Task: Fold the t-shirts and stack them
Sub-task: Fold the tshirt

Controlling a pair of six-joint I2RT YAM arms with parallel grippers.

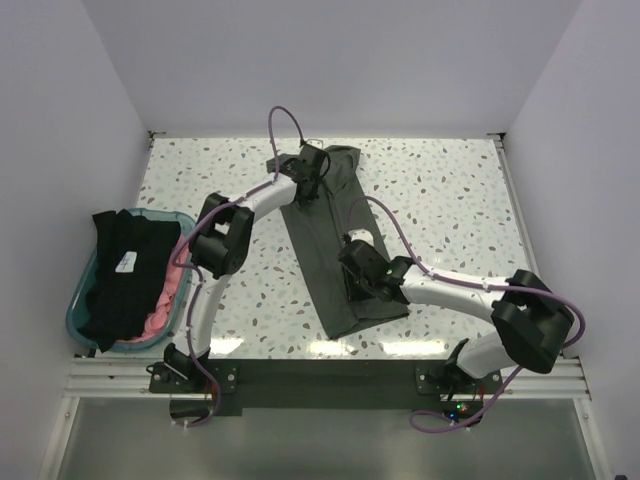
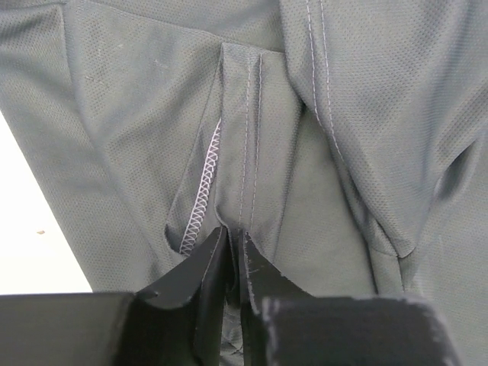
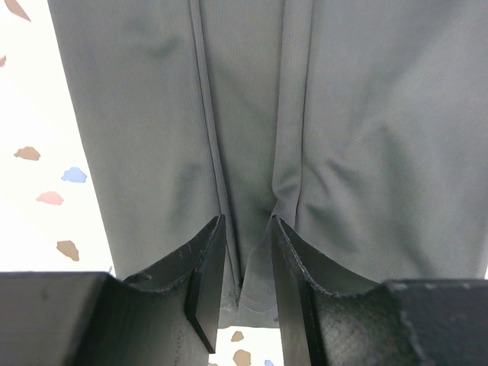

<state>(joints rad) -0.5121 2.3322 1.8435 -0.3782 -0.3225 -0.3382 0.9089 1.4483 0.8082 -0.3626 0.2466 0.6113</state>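
Pinching the olive-green t-shirt (image 1: 322,245) at one place. Left gripper (image 2: 232,232) at the far, sleeve end, fingers (image 2: 204,267) almost together on a stitched fold. Right gripper (image 3: 245,229) toward the near end, fingers (image 3: 204,263) opening around a raised ridge of cloth, set wider apart than the left pair. Lies as a long, narrow, doubled strip running diagonally across the middle of the worktop (image 1: 450,200), near end close to the front edge. Waiting in the teal tub (image 1: 75,300) at the left: black t-shirt (image 1: 125,265) on top, pink t-shirt (image 1: 165,310) showing beneath.

Likely risks from here:
- Catching only the upper layer at either grip, and so peeling the strip open on lifting instead of carrying it whole.
- Pulling unevenly with the two arms, skewing the strip or dragging out the lengthwise fold.
- Losing the thin cloth from the left pinch, held by little more than a seam.
- Trailing the near end over the front edge if drawn toward the bases.

Plenty of bare worktop to the right and toward the far right corner. Less on the left, with the left arm (image 1: 235,215) bent across and the tub just beyond. Walls (image 1: 560,80) close on three sides.
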